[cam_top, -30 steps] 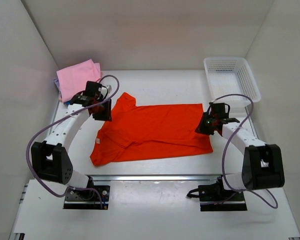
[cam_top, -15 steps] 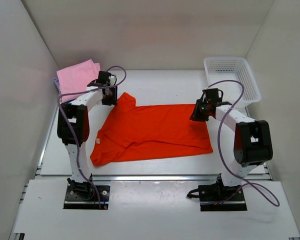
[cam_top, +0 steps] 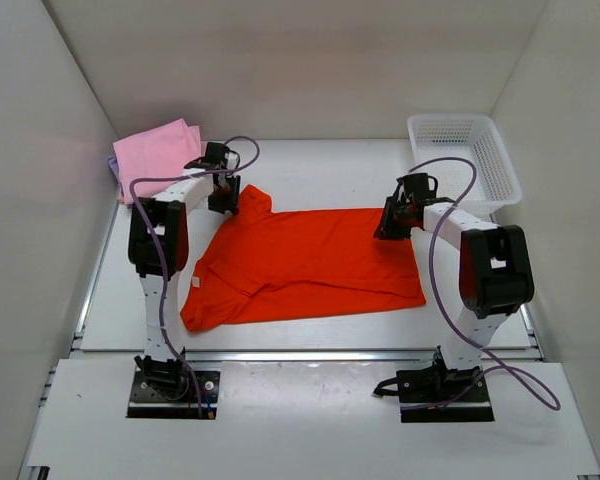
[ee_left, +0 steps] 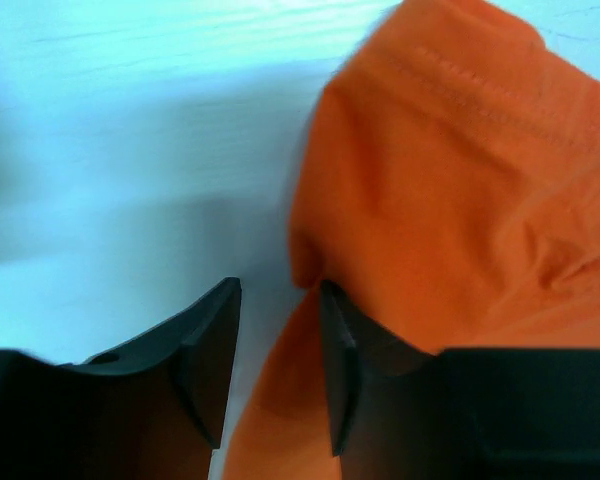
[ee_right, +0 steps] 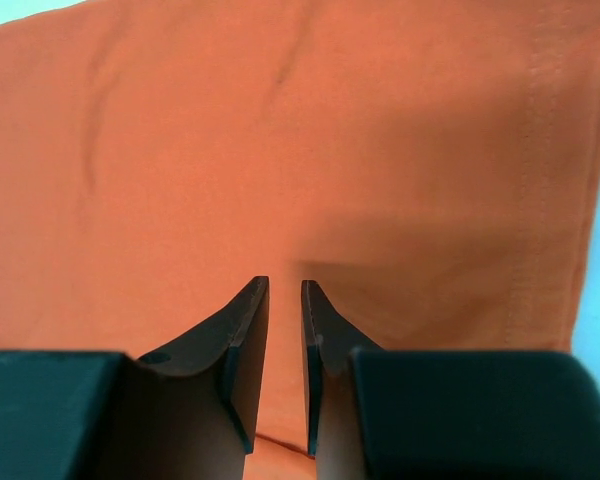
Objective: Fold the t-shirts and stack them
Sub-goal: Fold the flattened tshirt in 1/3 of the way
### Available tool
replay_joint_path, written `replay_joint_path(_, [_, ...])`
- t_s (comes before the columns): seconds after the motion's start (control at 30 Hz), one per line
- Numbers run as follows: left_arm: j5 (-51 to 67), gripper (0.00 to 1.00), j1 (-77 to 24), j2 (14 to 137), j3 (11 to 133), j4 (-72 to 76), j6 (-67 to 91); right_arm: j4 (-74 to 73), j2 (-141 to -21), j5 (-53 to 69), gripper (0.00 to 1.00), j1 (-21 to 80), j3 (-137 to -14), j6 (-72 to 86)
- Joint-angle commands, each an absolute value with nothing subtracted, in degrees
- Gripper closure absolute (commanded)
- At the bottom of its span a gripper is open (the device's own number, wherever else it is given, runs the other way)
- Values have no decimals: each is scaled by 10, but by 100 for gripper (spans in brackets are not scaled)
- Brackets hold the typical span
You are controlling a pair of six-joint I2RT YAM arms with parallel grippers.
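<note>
Hovering at far corners of my crosswise orange t-shirt [cam_top: 310,262]: left gripper [ee_left: 280,290] part-open, right gripper [ee_right: 284,283] barely (both empty).

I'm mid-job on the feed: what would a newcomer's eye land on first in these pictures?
The bright orange shirt lies spread across the middle of the table. The left end effector hangs at its far-left sleeve and the right end effector sits over its far-right hem corner, both with jaws slightly apart. A folded pink shirt sits in the far-left corner and a white basket at far right.
</note>
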State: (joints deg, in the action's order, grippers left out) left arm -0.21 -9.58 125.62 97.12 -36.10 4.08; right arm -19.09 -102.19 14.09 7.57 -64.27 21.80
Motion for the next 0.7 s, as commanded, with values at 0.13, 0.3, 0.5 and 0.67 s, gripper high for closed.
replay_joint_path(0.13, [53, 100, -108, 1302, 1045, -453, 16, -171, -997, 158, 82, 70, -638, 211])
replay_joint_path(0.3, [89, 100, -77, 1276, 1036, -472, 38, -171, -981, 162, 83, 63, -623, 211])
replay_joint_path(0.5, [-34, 100, -91, 1189, 1047, -478, 19, -168, -973, 163, 83, 62, -599, 212])
replay_joint_path(0.67, [-129, 100, -109, 1120, 1054, -436, 0, -181, -983, 150, 83, 68, -596, 206])
